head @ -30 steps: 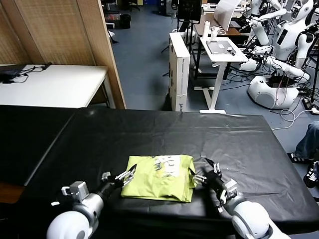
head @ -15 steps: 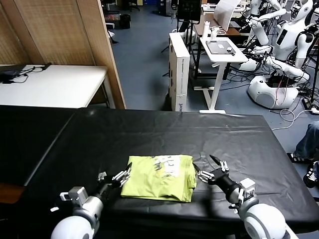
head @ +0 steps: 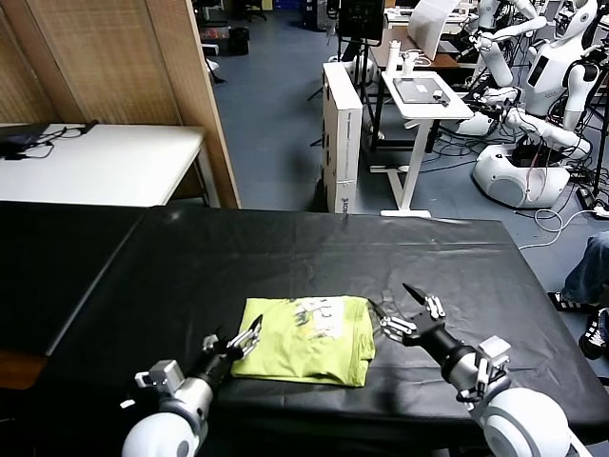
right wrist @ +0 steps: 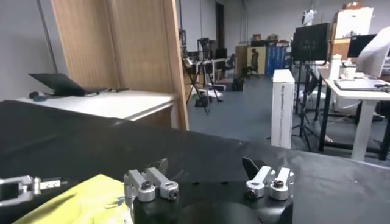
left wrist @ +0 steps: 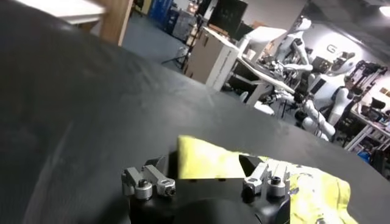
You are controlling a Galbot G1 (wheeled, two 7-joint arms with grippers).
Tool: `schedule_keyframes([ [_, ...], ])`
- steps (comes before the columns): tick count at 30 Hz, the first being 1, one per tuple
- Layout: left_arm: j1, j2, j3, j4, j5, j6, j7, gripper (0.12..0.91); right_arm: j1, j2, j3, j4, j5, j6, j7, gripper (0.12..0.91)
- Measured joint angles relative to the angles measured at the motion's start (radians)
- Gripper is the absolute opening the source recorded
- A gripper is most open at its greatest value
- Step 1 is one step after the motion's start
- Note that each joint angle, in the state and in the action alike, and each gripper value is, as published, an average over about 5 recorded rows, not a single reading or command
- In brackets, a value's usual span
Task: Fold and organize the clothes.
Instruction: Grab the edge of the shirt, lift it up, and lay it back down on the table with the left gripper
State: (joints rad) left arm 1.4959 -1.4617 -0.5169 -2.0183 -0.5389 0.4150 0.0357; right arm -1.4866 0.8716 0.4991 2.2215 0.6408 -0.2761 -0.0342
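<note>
Both end effectors stand released and empty: the left end effector (head: 234,341) sits low at the near-left corner of the folded lime T-shirt (head: 306,340), the right end effector (head: 411,312) hangs just off its right edge above the black worktop (head: 285,257). Risk as judged: the thin, soft bundle lies close to the worktop's near edge, so a low sweep from either side could snag a layer. That would drag the fold open or nudge the shirt toward the drop.

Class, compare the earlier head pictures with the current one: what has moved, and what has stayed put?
The right gripper rose at the T-shirt's right edge, open and empty. The left gripper stayed open at the shirt's left edge, shifting only slightly. The folded shirt did not move.
</note>
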Motion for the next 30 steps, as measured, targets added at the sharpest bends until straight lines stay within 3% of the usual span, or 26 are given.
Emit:
schedule_keyframes([
  [7,0.006,-0.01,-0.003,0.02,-0.012,-0.012,0.016,0.803,-0.012,-0.004,0.005,0.004,0.0,0.001,0.0,0.907],
  [9,0.011,-0.014,-0.003,0.021,-0.021,-0.012,0.017,0.732,-0.012,-0.004,0.005,0.004,0.0,0.001,0.0,0.907],
  [18,0.013,-0.026,-0.005,0.026,-0.034,-0.009,0.025,0.213,-0.008,0.0,0.002,-0.002,-0.006,0.004,0.005,0.907],
  [20,0.011,-0.024,-0.01,0.023,-0.036,-0.004,0.031,0.18,-0.008,0.005,0.001,-0.006,-0.008,0.004,0.007,0.907],
  [25,0.0,0.01,-0.034,0.005,-0.031,0.009,0.039,0.184,-0.005,0.02,-0.004,-0.019,-0.028,0.006,0.01,0.907],
  [30,-0.011,0.106,-0.079,-0.013,-0.089,0.018,0.037,0.182,-0.008,0.042,-0.012,-0.036,-0.044,0.009,0.011,0.907],
])
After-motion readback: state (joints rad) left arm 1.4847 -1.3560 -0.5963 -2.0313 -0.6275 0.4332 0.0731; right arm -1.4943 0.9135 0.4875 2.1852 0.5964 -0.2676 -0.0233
